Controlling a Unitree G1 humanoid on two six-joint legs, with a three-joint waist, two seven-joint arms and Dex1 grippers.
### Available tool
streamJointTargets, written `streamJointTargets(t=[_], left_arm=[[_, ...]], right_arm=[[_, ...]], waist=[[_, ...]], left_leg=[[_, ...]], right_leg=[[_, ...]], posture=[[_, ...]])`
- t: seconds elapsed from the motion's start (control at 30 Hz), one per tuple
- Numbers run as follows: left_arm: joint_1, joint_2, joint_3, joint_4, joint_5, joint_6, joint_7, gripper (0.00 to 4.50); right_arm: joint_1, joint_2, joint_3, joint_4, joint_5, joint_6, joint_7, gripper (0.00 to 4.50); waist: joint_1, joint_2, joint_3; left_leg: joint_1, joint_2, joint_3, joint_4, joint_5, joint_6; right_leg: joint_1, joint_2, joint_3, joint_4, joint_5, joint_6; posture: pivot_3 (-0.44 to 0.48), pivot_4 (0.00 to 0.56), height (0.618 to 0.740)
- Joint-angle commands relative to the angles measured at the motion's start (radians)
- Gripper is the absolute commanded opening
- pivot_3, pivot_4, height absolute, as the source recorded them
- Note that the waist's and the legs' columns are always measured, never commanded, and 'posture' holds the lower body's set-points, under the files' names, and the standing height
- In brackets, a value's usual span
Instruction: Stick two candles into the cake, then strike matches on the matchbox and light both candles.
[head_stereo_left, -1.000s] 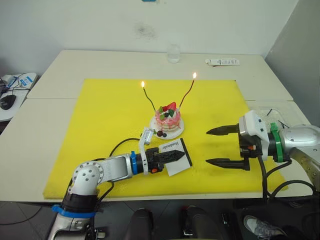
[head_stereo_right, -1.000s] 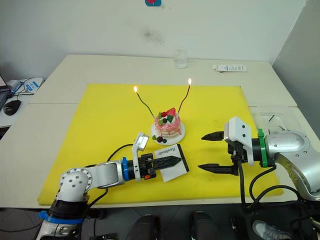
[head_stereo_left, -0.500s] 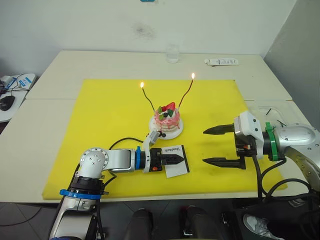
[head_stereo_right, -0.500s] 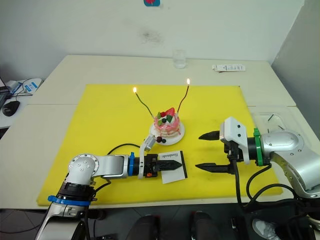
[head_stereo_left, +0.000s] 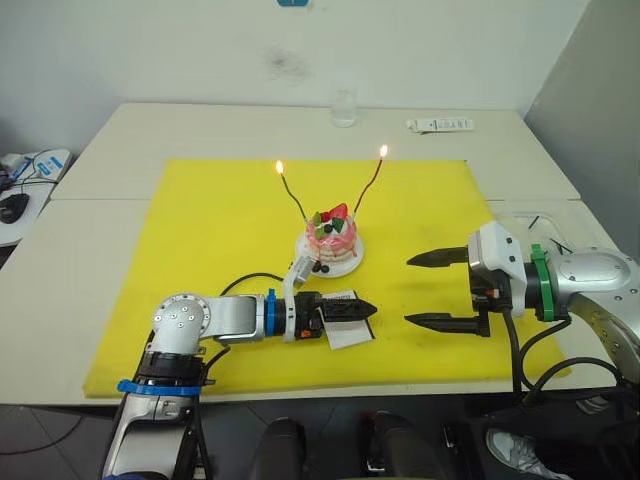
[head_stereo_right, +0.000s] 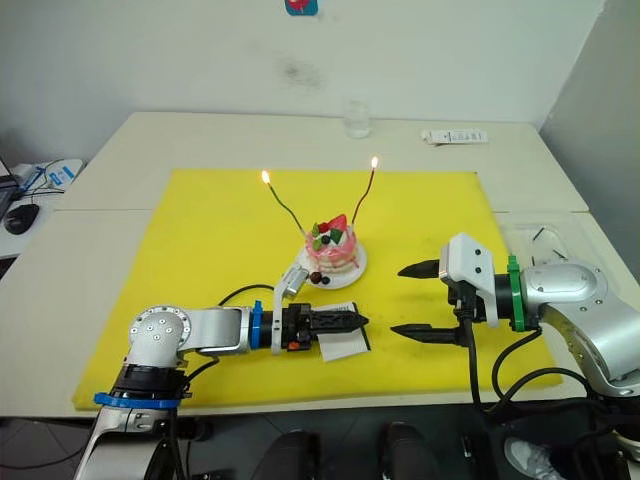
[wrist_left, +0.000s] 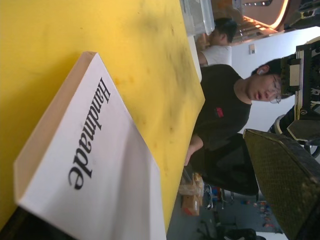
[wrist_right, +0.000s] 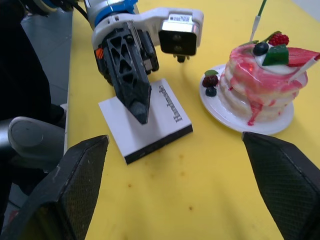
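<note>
Both candles (head_stereo_left: 294, 192) burn in the cake (head_stereo_left: 333, 236) at the mat's middle, so I judge the job nearly done. My left gripper (head_stereo_left: 358, 310) hangs open over the matchbox (wrist_right: 147, 121); I am spreading its fingers. My right gripper (head_stereo_left: 438, 290) hangs spread wide nearby. Yellow mat (head_stereo_left: 200, 260) over a white table (head_stereo_left: 200, 125), white wall behind.

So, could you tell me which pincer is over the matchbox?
The left pincer, fingers spread over the matchbox; the right pincer gapes apart beside it.
</note>
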Motion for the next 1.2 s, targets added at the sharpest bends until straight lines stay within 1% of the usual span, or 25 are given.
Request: streamJointTargets(t=[0.03, 0.23, 0.4, 0.6, 0.77, 0.9, 1.17, 1.2], left_arm=[[0.013, 0.054, 0.07, 0.005, 0.019, -0.021, 0.045, 4.45], [0.034, 0.084, 0.09, -0.021, -0.005, -0.013, 0.059, 4.45], [0.037, 0.053, 0.053, -0.047, -0.017, -0.017, 0.07, 4.45], [0.021, 0.04, 0.008, -0.073, 0.0, -0.006, 0.024, 4.45], [0.018, 0.059, -0.007, -0.084, 0.023, 0.013, -0.022, 4.45], [0.017, 0.083, -0.002, -0.092, 0.031, 0.025, -0.059, 3.57], [0.002, 0.142, 0.009, -0.118, 0.009, 0.075, -0.156, 1.19], [-0.004, 0.155, 0.007, -0.125, 0.015, 0.082, -0.18, 0.82]], right_arm=[[-0.002, 0.006, -0.005, 0.003, -0.001, -0.02, -0.001, 4.5], [-0.014, 0.013, 0.008, 0.041, -0.018, -0.042, 0.01, 4.5], [-0.039, 0.032, 0.028, 0.063, -0.025, -0.052, 0.01, 4.5], [-0.037, 0.036, 0.026, 0.054, -0.022, -0.044, 0.008, 4.5], [-0.021, 0.028, 0.009, 0.032, -0.013, -0.027, -0.005, 4.5], [-0.008, 0.025, -0.002, 0.016, -0.009, -0.014, -0.017, 4.5], [0.002, 0.019, -0.01, -0.002, 0.002, 0.002, -0.03, 4.5], [0.001, 0.018, -0.009, -0.002, 0.002, 0.003, -0.03, 4.5]], waist=[[-0.001, 0.0, 0.0], [-0.001, 0.0, 0.0], [0.0, 0.0, 0.0], [0.005, 0.0, 0.0], [0.006, 0.0, 0.0], [0.006, 0.0, 0.0], [0.005, 0.0, 0.0], [0.005, 0.0, 0.0]], left_leg=[[0.0, 0.001, -0.001, 0.0, 0.0, 0.0], [0.0, 0.002, -0.001, 0.0, 0.0, 0.0], [0.0, 0.002, 0.0, 0.0, 0.0, 0.0], [-0.002, 0.001, 0.0, 0.0, 0.0, 0.0], [-0.003, 0.0, 0.0, 0.0, 0.0, 0.0], [-0.004, -0.001, 0.0, -0.001, 0.0, 0.0], [-0.004, 0.0, 0.0, -0.001, 0.0, 0.0], [-0.004, 0.0, 0.0, -0.001, 0.0, 0.0]], right_leg=[[0.0, 0.001, 0.0, 0.0, 0.0, 0.0], [0.0, 0.003, 0.0, 0.0, 0.0, -0.001], [0.0, 0.003, 0.001, -0.001, 0.0, -0.001], [0.0, 0.002, 0.0, -0.002, 0.0, -0.001], [0.0, 0.0, 0.0, -0.004, 0.0, -0.001], [0.0, 0.0, 0.0, -0.006, 0.0, -0.001], [-0.001, 0.0, 0.0, -0.006, 0.0, -0.001], [-0.001, 0.0, 0.0, -0.006, 0.0, -0.001]], posture=[[0.0, 0.15, 0.74], [0.0, 0.15, 0.74], [0.0, 0.15, 0.74], [0.0, 0.15, 0.74], [0.0, 0.15, 0.74], [0.0, 0.15, 0.74], [0.0, 0.15, 0.74], [0.0, 0.15, 0.74]])
